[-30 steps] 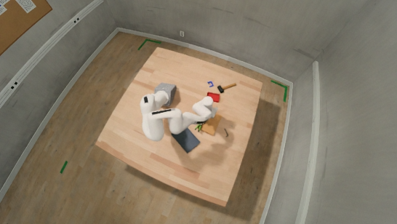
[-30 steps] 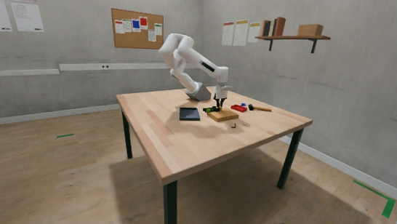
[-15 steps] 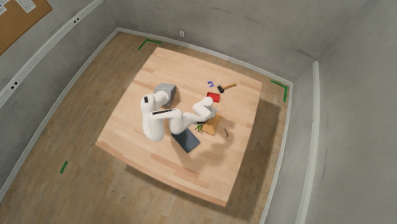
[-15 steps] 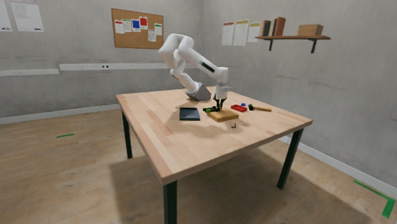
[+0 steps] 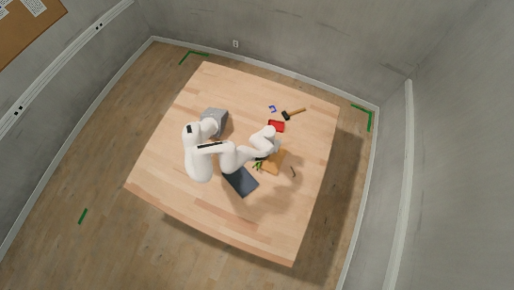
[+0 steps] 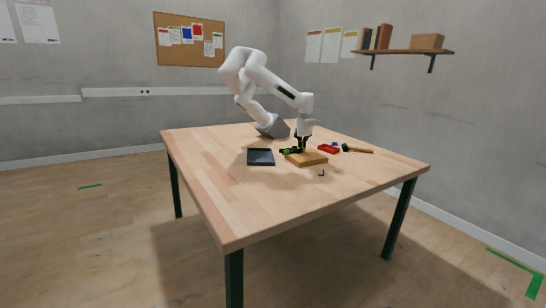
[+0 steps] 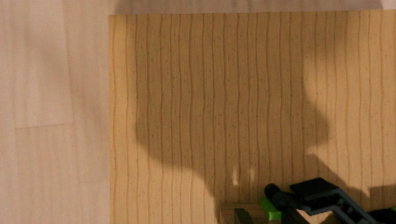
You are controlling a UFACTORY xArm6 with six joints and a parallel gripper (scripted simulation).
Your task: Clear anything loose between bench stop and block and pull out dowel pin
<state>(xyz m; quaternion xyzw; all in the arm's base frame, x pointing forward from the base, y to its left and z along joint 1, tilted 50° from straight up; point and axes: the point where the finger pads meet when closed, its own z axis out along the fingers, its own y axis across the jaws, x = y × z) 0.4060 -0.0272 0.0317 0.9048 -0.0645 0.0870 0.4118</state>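
Observation:
The tan bench board (image 6: 306, 158) lies right of the table's middle and fills most of the wrist view (image 7: 240, 110). A black and green spring clamp (image 6: 290, 150) sits at the board's near-left edge; it also shows at the bottom of the wrist view (image 7: 310, 200). The top edge of a small wooden block (image 7: 232, 212) peeks in beside the clamp. The pin and the stop are hidden. My gripper (image 6: 301, 144) points straight down just above the clamp end of the board. Its fingers stand narrowly apart, and I see nothing between them.
A dark flat tray (image 6: 260, 156) lies left of the board. A red box (image 6: 328, 148), a small blue piece (image 6: 334, 143) and a hammer (image 6: 356, 148) lie behind the board. A small dark bent key (image 6: 321, 173) lies in front of it.

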